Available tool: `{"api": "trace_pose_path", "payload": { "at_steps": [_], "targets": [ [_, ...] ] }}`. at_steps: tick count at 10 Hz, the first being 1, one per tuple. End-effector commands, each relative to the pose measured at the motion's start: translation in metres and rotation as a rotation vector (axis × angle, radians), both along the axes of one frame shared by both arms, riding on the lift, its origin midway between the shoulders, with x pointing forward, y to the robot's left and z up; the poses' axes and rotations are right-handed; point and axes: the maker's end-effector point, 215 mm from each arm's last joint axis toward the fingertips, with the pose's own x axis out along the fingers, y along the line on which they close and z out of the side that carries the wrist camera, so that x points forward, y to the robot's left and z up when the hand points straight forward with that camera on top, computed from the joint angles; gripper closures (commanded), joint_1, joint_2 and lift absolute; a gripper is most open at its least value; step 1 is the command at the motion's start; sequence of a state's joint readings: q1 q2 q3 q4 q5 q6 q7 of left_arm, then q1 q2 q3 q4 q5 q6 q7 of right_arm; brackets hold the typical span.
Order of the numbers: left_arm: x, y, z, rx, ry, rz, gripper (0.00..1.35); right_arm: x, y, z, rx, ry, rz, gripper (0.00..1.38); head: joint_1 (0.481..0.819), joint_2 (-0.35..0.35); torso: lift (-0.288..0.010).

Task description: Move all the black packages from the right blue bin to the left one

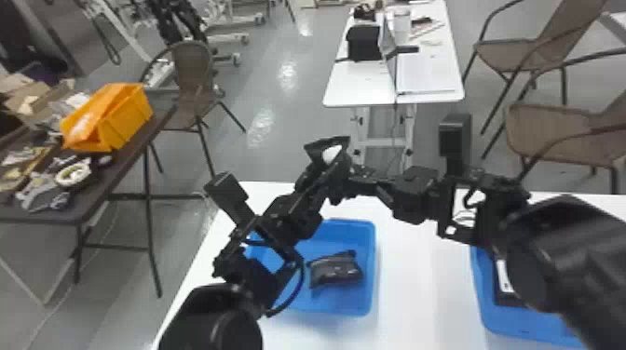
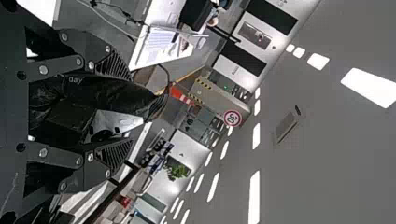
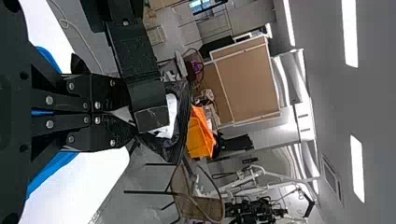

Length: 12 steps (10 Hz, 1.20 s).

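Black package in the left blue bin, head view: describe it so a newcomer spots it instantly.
Start at the white table, then its left blue bin. The black package is a crinkled pouch lying on the bin's floor. It shows no large white patch, unlike the raised package.

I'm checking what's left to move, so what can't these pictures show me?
Right blue bin: head view, partly behind the right arm; package count unclear.
Left blue bin's near-left corner: head view, behind the left arm.
Black package: right wrist view, middle behind the left pincer.
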<state>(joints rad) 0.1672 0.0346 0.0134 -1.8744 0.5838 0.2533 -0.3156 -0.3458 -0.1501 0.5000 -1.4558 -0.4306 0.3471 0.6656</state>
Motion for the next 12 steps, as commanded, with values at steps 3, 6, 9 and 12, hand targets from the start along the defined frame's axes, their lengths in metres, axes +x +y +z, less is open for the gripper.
{"api": "trace_pose_path", "payload": {
  "at_steps": [3, 6, 9, 12],
  "targets": [
    [0.0, 0.014, 0.01, 0.012, -0.05, 0.046, 1.21, 0.004, -0.006, 0.003, 0.036, -0.023, -0.028, 0.35, 0.689, 0.252, 0.0],
    [-0.003, 0.053, -0.001, 0.15, -0.075, 0.156, 1.21, 0.03, -0.077, 0.025, 0.032, -0.146, -0.22, 0.23, 0.675, 0.245, 0.0],
    [-0.019, 0.089, -0.058, 0.472, -0.044, 0.216, 1.21, 0.029, -0.181, -0.014, -0.046, -0.133, -0.476, 0.38, 0.691, 0.194, 0.0],
    [-0.031, 0.079, -0.114, 0.682, -0.04, 0.154, 1.21, 0.01, -0.23, -0.058, -0.079, -0.059, -0.581, 0.38, 0.695, 0.122, 0.0]
  ]
}}
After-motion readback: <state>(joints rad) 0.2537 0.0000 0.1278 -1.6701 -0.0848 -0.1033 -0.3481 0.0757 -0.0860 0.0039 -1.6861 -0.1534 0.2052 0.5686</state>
